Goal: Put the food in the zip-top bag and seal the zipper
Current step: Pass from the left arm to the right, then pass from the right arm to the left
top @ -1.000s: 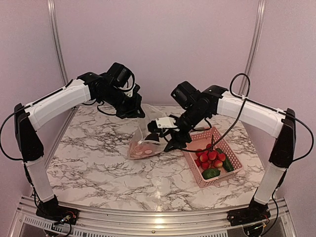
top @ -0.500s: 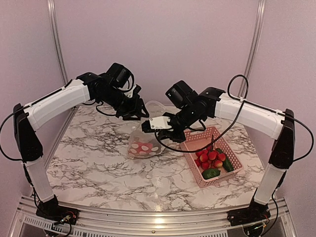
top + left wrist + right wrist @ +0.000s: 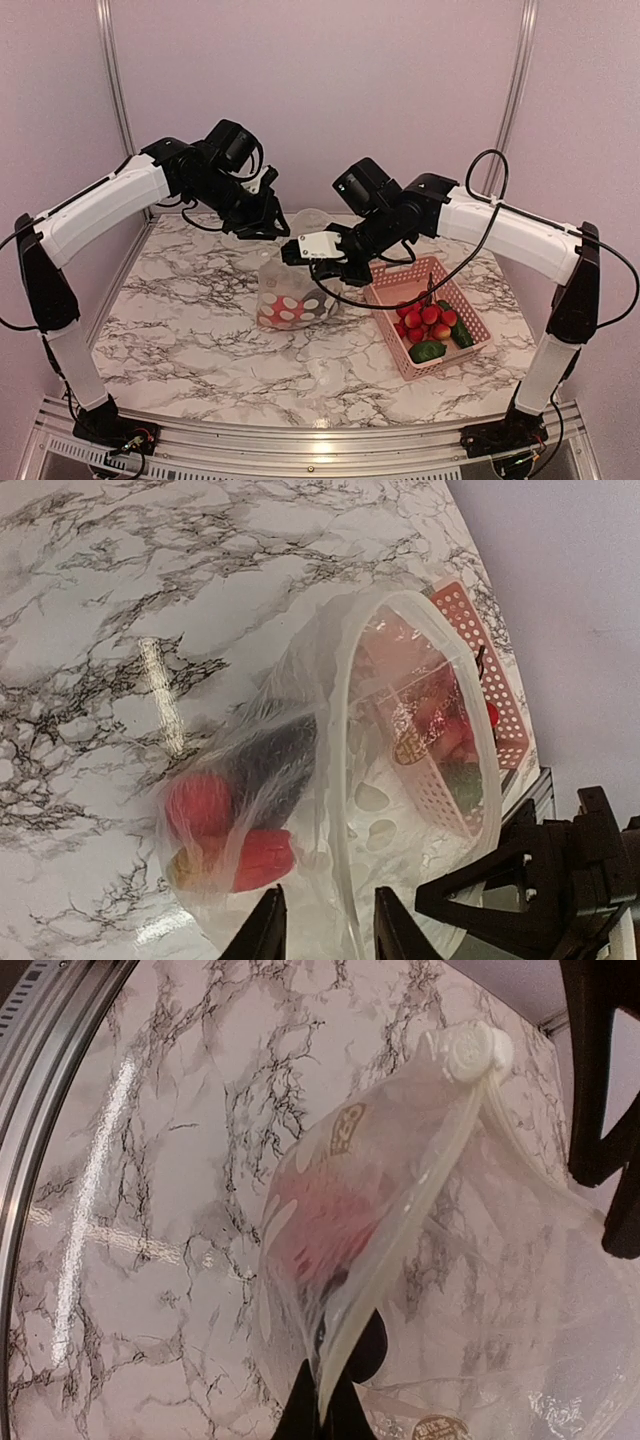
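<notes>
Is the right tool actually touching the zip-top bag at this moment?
Touching. In the right wrist view, the right tool has its fingers closed on the rim strip of the zip-top bag, which runs straight into the pinch with no gap.

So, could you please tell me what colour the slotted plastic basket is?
Pink; the slotted plastic basket shows best in the top external view.

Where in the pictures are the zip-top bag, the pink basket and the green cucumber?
zip-top bag (image 3: 292,303): top external view, on its dotted front face.
pink basket (image 3: 400,277): top external view, on its slotted far rim.
green cucumber (image 3: 462,333): top external view, on the middle of its body, inside the basket.
</notes>
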`<act>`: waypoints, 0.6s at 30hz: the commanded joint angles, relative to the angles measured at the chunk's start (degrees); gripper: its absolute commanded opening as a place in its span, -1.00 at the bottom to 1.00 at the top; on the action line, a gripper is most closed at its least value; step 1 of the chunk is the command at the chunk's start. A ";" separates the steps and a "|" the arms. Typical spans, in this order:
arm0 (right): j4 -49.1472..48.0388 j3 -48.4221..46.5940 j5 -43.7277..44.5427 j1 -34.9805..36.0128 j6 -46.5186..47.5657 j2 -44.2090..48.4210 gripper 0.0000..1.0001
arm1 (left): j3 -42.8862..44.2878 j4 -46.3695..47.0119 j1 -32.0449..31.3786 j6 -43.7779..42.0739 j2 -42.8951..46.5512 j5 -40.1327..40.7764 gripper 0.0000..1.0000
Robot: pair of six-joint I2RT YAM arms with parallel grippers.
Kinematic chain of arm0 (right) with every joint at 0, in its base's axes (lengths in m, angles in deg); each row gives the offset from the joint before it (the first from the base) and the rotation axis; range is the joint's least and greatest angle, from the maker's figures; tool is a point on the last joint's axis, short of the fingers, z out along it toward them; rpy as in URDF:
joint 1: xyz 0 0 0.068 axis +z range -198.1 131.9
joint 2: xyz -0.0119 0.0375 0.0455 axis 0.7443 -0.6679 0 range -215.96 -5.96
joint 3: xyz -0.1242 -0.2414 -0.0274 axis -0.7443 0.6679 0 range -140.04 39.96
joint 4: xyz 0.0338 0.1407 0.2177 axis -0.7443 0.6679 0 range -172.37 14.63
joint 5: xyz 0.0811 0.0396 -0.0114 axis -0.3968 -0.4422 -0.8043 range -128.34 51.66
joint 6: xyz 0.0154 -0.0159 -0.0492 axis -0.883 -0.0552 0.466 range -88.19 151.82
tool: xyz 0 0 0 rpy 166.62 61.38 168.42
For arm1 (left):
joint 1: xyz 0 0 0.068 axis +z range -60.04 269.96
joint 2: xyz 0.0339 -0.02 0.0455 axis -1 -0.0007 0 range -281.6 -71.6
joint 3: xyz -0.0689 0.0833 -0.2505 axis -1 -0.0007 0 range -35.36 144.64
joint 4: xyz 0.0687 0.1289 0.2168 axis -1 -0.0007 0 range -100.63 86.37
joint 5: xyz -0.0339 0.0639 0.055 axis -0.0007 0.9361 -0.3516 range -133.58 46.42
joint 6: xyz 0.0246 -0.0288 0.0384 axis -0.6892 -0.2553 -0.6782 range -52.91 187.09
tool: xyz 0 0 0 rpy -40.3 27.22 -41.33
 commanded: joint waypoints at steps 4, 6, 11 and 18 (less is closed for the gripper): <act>0.63 -2.88 -0.39 0.31 0.09 0.85 -1.00 | 6.08 -2.61 -0.10 -0.03 -6.40 -0.74 -0.24; 0.59 -2.82 -0.02 0.27 0.24 0.94 -1.00 | 6.60 -3.72 -0.01 -0.36 -7.23 -0.16 -0.45; 0.89 -1.65 0.91 0.26 1.00 1.63 -1.00 | 8.56 -5.42 0.14 -2.06 -6.80 4.45 -1.00; 3.36 -4.35 0.22 0.26 -0.36 0.33 -0.99 | 8.06 -3.32 0.87 -2.08 -3.60 10.19 -1.00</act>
